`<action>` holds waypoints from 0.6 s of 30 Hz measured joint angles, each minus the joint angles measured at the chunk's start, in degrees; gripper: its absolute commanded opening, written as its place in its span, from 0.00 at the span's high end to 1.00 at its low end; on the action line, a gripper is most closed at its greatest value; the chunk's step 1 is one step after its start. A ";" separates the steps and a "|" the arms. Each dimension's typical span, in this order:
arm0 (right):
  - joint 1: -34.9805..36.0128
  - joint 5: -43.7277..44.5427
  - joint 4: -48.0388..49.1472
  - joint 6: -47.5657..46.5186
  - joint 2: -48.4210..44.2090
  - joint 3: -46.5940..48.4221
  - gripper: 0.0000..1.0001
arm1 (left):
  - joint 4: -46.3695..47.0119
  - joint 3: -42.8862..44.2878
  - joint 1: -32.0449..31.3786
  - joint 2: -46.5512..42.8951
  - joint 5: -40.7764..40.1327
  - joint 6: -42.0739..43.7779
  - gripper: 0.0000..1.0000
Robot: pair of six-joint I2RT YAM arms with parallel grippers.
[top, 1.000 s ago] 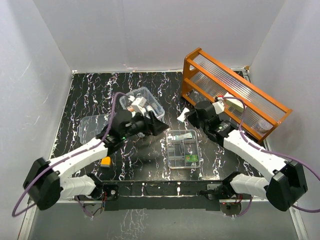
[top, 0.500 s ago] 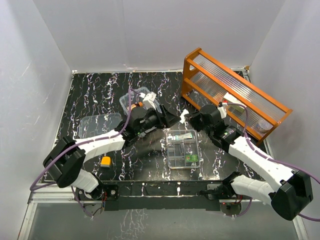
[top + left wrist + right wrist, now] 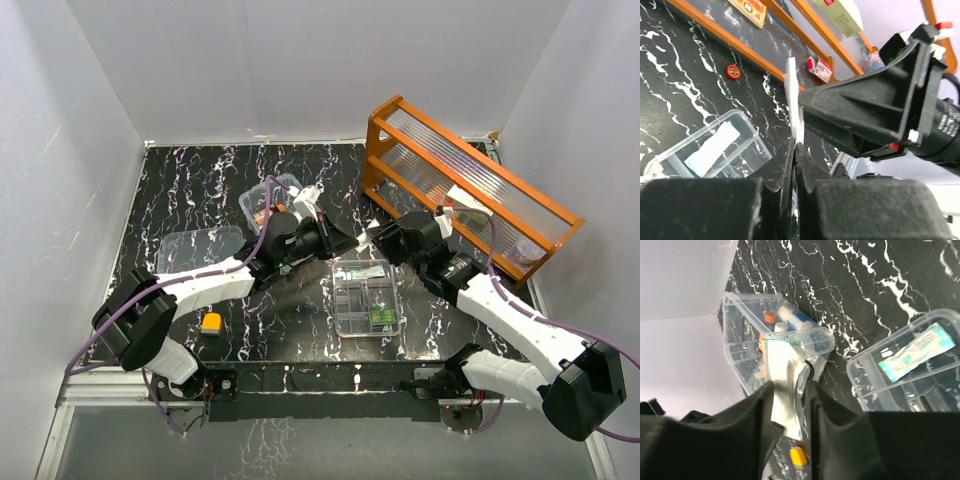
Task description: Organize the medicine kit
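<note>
two grippers share one white flat packet (image 3: 793,95): left gripper (image 3: 795,150) is clamped on its lower edge, right gripper (image 3: 788,390) has it between its fingers too, but can't tell if they're pinching or slack. medicine kit box (image 3: 262,195), clear with tubes inside, sits just behind the left wrist, compartment tray (image 3: 341,310) just in front of both grippers at centre, kit lid (image 3: 195,248) flat on the table to the left. orange wooden rack (image 3: 470,180) is back right, small orange item (image 3: 211,322) near the left base.
</note>
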 measured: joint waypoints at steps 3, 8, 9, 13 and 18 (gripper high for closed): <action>0.00 0.66 -0.15 -1.42 -0.04 0.00 0.45 | -2.97 0.61 0.02 0.00 0.20 2.62 1.00; 0.00 2.82 -4.00 -6.49 -1.38 0.00 0.42 | -13.29 4.57 0.00 0.04 3.08 12.70 1.00; 0.00 3.58 -4.92 -7.67 -2.03 0.02 0.42 | -15.43 5.81 0.00 0.28 4.04 14.97 1.00; 0.00 7.26 -9.66 -11.28 -5.44 0.26 0.43 | -23.61 12.26 0.00 3.78 9.29 23.43 1.00; 0.00 11.91 -14.38 -13.42 -10.38 0.46 0.44 | -31.63 17.97 0.00 11.56 14.58 31.56 1.00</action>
